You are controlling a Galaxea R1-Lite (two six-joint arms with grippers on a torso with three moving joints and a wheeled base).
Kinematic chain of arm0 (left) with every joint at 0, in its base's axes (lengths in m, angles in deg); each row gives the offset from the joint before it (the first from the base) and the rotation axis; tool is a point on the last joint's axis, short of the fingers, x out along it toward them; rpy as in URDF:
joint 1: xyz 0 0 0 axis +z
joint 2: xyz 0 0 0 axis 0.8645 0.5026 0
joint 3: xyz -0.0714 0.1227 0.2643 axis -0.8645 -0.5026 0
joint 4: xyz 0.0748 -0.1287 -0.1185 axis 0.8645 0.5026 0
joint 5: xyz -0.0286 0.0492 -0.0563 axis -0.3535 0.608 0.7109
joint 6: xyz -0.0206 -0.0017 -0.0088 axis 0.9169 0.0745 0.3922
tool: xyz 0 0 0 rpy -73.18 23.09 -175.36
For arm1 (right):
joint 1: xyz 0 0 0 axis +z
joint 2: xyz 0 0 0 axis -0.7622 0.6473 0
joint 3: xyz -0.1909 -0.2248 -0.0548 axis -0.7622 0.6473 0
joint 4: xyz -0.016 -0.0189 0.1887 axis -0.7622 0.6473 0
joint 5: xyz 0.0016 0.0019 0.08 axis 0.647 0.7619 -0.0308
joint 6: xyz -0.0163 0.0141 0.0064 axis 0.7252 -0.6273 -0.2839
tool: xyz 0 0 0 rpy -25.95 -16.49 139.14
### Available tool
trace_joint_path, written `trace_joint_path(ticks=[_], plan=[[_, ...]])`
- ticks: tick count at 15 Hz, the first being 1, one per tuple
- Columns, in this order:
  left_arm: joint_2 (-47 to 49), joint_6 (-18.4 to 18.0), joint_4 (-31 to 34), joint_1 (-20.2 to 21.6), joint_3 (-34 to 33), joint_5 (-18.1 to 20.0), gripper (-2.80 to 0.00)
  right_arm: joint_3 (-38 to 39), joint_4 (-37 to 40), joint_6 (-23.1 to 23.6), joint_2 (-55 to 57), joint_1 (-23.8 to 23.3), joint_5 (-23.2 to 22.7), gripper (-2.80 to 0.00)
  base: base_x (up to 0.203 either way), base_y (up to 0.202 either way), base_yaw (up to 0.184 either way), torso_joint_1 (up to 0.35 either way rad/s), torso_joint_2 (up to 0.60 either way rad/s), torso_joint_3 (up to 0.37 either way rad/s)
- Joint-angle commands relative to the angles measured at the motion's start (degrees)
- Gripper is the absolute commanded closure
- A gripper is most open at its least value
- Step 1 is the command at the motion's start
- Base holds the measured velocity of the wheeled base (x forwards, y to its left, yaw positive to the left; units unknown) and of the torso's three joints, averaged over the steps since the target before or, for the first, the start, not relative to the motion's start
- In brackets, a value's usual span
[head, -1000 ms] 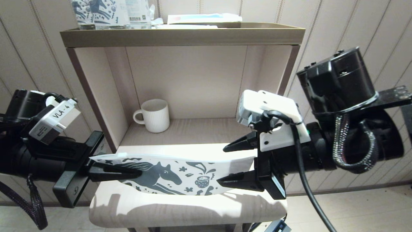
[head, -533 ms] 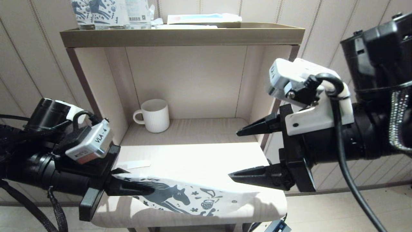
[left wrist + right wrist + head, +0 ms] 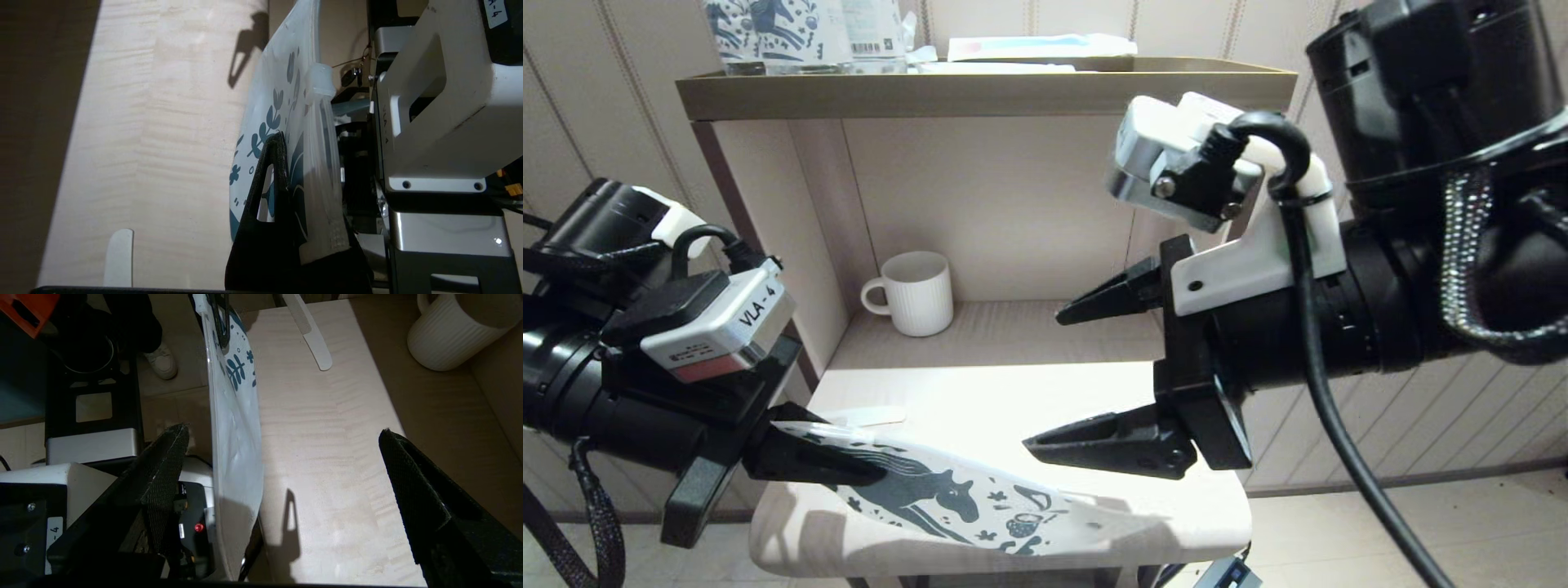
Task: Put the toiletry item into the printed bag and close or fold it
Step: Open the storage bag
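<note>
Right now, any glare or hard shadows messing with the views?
Head view: shelf top blown out by glare behind the printed bag. Right wrist view: a hard finger shadow on the wood beside the bag, corners dark. Left wrist view: one side in deep shade; toiletry item visible.

- The printed bag (image 3: 947, 498), pinched at its left end in the left gripper (image 3: 849, 469), slants across the surface's (image 3: 1013, 392) near edge.
- The toiletry item (image 3: 870, 417) lies exposed far-left, approachable from above.
- The mug (image 3: 915, 292) blocks the shelf's far-left corner.
- The right gripper's (image 3: 1070, 376) spread fingers (image 3: 1107, 445) hang over open middle surface.
</note>
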State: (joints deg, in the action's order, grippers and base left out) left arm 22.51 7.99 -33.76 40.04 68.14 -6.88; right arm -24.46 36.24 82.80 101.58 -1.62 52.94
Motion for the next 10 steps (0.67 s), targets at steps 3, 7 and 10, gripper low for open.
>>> trace_joint_path(ticks=[3,7,10], plan=[[-0.1,-0.4,0.2,-1.0,1.8,-2.5,0.00,-3.4,0.4,0.2,2.4,3.6,0.2,-2.80,0.000,0.000,0.000,0.000,0.00,0.000],[-0.2,-0.4,0.2,-1.3,1.8,-2.7,0.00,-5.1,0.6,0.4,4.5,6.2,1.9,-2.80,0.000,0.000,0.000,0.000,0.00,0.000],[-1.2,-1.4,-2.7,-1.7,1.4,-6.4,0.00,-4.7,0.4,0.5,4.8,6.1,1.9,-2.80,0.000,0.000,0.000,0.000,0.00,0.000]])
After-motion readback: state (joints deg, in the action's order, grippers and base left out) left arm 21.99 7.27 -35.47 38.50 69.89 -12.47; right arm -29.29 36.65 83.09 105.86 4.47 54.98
